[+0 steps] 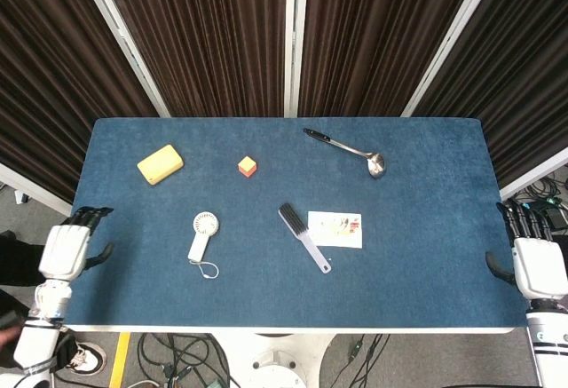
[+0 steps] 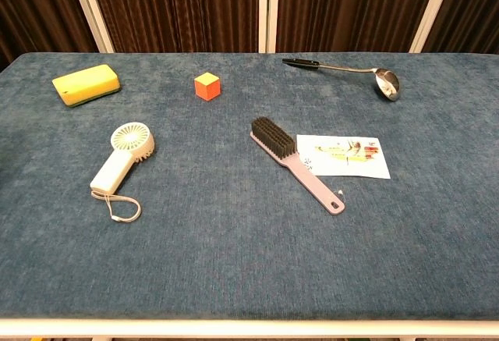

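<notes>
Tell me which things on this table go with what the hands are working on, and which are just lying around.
In hand:
handheld fan, nearest the left hand, which hangs open off the table edge
right hand, open, off the far side

Lying about:
sponge
cube
brush
card
ladle

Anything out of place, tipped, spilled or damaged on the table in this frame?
Nothing stands out. The handheld fan, brush, card, ladle, cube and sponge all lie flat and apart on the blue table, intact. Both hands sit off its edges.
</notes>
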`<state>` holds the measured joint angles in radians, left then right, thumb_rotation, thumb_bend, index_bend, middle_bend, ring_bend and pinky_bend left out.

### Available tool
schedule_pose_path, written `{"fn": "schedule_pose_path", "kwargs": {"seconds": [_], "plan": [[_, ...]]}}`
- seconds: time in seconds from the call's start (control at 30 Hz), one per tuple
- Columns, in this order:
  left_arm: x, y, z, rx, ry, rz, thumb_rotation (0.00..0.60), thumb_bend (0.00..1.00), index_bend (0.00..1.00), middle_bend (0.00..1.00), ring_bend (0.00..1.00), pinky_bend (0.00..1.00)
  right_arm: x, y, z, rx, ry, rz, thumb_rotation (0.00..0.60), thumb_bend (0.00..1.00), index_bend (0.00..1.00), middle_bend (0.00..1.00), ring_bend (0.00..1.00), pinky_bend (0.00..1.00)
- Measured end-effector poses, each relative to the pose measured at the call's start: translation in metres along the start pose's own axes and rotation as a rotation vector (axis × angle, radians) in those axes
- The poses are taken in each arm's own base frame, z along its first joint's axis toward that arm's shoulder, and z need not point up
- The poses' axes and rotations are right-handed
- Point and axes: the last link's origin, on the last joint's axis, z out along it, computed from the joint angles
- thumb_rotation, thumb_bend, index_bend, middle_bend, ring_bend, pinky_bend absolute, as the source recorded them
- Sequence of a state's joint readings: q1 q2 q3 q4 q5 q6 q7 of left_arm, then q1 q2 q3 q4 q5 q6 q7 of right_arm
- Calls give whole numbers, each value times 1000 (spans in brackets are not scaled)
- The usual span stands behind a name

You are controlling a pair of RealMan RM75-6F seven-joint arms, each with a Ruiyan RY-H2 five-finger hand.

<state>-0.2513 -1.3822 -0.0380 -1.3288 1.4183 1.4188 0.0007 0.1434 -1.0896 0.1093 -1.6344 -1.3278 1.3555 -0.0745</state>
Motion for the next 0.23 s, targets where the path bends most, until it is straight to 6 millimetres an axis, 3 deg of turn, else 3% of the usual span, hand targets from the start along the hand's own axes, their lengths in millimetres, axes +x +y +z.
{"fn": "schedule_pose_path", "kwargs": {"seconds": [0.23], "plan": [[2,-13,-26,50,-17,16,600,190,211,217,122,309,2,4,-4,-8,3,-16,600,270,0,0,0,0]]}}
